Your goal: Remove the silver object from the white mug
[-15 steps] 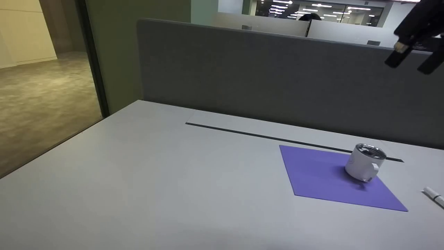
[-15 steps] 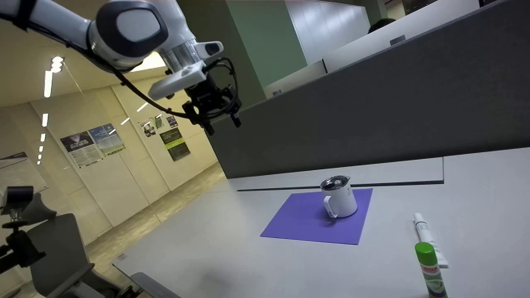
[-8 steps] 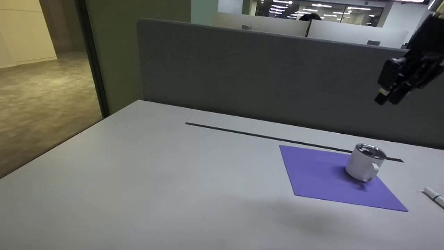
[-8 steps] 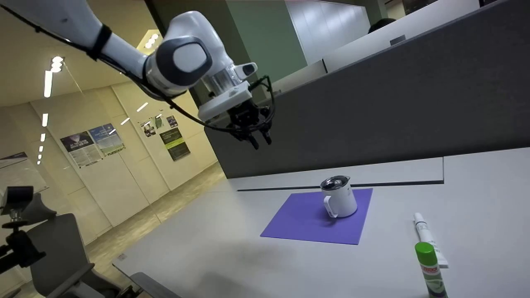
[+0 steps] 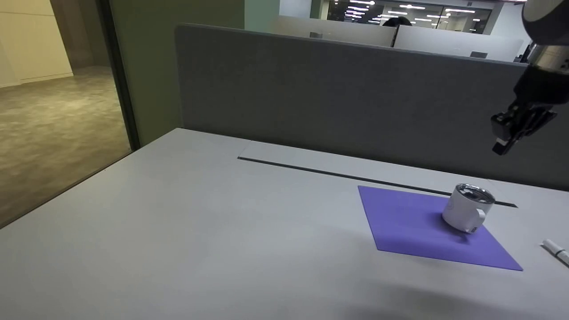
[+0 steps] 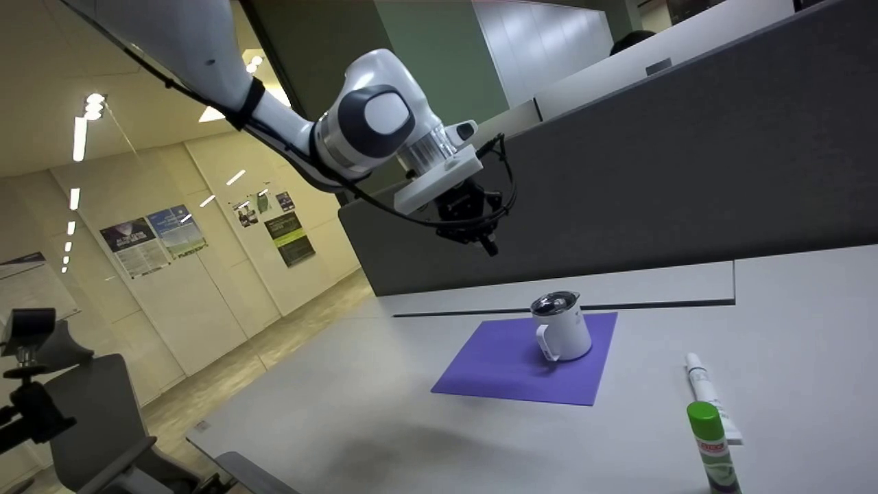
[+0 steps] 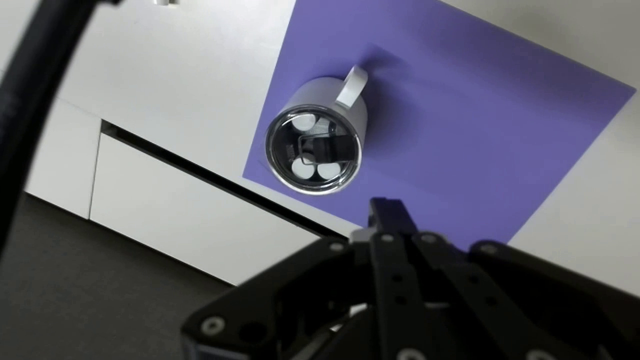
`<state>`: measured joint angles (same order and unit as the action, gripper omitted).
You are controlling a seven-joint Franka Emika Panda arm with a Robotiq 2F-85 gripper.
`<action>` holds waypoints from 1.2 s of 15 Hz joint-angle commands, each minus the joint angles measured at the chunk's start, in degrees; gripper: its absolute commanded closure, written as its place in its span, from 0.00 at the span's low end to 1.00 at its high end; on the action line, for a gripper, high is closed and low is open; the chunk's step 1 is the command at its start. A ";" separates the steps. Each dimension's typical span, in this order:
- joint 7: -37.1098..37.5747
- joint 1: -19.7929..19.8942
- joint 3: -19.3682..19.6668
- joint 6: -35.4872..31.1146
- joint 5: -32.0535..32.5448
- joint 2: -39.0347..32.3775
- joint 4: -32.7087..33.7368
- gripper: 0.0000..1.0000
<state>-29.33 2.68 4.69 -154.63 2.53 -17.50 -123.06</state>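
End effector (image 6: 490,248) lower, open air to rim (image 7: 314,191) of mug (image 6: 566,333)

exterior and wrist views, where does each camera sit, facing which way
In an exterior view: higher than the table, facing the divider; wrist and gripper show.
In an exterior view: likewise, but more obliquely; forearm, wrist and gripper show.
Wrist view: on the wrist, facing down toward mug and mat; gripper shows.
All three share mug and mat.

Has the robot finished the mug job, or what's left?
Done: nothing that shows; the shiny lid sits on the white mug.
In hand: nothing; the gripper hangs in the air, shut, apart from the mug.
Left: gripping and removing the silver object, perhaps that lid.
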 commanded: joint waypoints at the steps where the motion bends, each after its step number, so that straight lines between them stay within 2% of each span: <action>1: 1.09 2.13 -2.29 0.12 1.38 0.10 -0.06 0.99; 9: 1.04 2.10 -2.62 0.12 1.32 0.25 -0.09 1.00; 10: 3.53 1.56 -1.69 -1.34 2.32 -0.59 0.43 1.00; 18: 4.87 3.15 -1.19 -4.79 5.79 -9.54 6.87 1.00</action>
<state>-26.91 5.07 3.57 -157.98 5.79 -23.02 -120.20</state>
